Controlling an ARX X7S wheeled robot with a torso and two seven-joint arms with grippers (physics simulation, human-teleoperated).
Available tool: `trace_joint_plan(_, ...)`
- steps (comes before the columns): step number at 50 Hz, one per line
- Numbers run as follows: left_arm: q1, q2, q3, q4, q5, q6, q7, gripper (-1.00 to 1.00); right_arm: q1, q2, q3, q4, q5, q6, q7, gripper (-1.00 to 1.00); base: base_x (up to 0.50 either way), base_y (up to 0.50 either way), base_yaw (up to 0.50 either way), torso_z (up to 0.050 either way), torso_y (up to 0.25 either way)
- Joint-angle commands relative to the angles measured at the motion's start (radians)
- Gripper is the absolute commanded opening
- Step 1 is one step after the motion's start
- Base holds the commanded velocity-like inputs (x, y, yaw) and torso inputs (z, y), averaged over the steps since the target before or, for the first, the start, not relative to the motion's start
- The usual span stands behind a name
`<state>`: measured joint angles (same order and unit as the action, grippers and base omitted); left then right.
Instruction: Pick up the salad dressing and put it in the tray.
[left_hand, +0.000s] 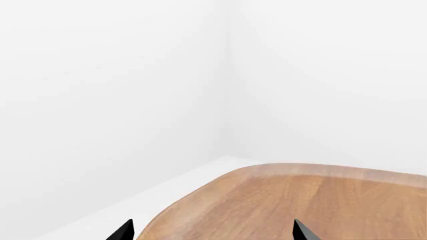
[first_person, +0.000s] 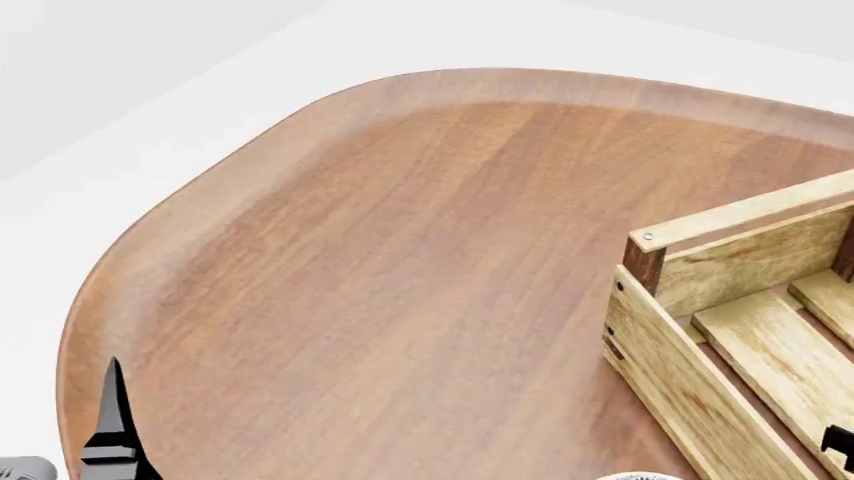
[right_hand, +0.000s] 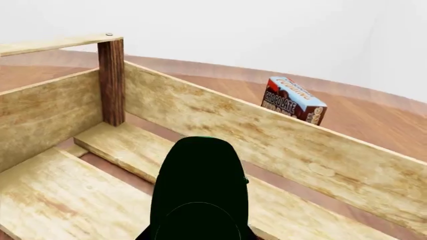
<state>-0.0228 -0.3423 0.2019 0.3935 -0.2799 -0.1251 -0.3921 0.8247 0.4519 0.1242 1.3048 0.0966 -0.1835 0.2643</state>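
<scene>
The salad dressing's dark-green cap (right_hand: 199, 185) fills the near middle of the right wrist view, right at the jaws. It hangs above the pale slats inside the tray (right_hand: 267, 140). The rest of the bottle and the fingers around it are hidden behind the cap. In the head view only a black bit of my right gripper (first_person: 838, 440) shows, inside the tray (first_person: 694, 380) at the right edge. My left gripper (left_hand: 213, 231) is open, its two black tips wide apart over the table's rounded corner, with nothing between them. It also appears low on the left in the head view (first_person: 114, 430).
A small red-blue chocolate box (right_hand: 293, 100) stands on the table just beyond the tray's far wall. The brown wooden table (first_person: 400, 250) has a rounded edge, with white floor and walls past it. A sliver of a bowl rim (first_person: 641, 476) shows at the bottom.
</scene>
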Motion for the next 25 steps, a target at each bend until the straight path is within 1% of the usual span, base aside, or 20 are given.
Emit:
trace_joint_plan(1, -0.002, -0.003, 0.004, -0.002, 0.001, 0.001, -0.003, 1.00, -0.006, -0.007, 0.052, 0.004, -0.057, -0.014, 0.004, -1.00, 0.00, 0.00, 0.00, 0.000, 0.000)
trace_joint_plan(14, -0.003, -0.006, 0.006, 0.001, -0.003, -0.001, -0.006, 1.00, -0.008, -0.010, 0.081, 0.004, -0.079, -0.022, 0.009, -1.00, 0.00, 0.00, 0.00, 0.000, 0.001)
trace_joint_plan(15, -0.004, -0.006, 0.006, 0.001, -0.004, -0.002, -0.006, 1.00, -0.008, -0.010, 0.082, 0.004, -0.081, -0.023, 0.012, 1.00, 0.00, 0.00, 0.00, 0.000, 0.000)
trace_joint_plan(25, -0.005, -0.010, 0.010, 0.005, -0.004, -0.003, -0.008, 1.00, -0.008, -0.011, 0.093, 0.004, -0.088, -0.017, 0.006, 1.00, 0.00, 0.00, 0.00, 0.000, 0.000)
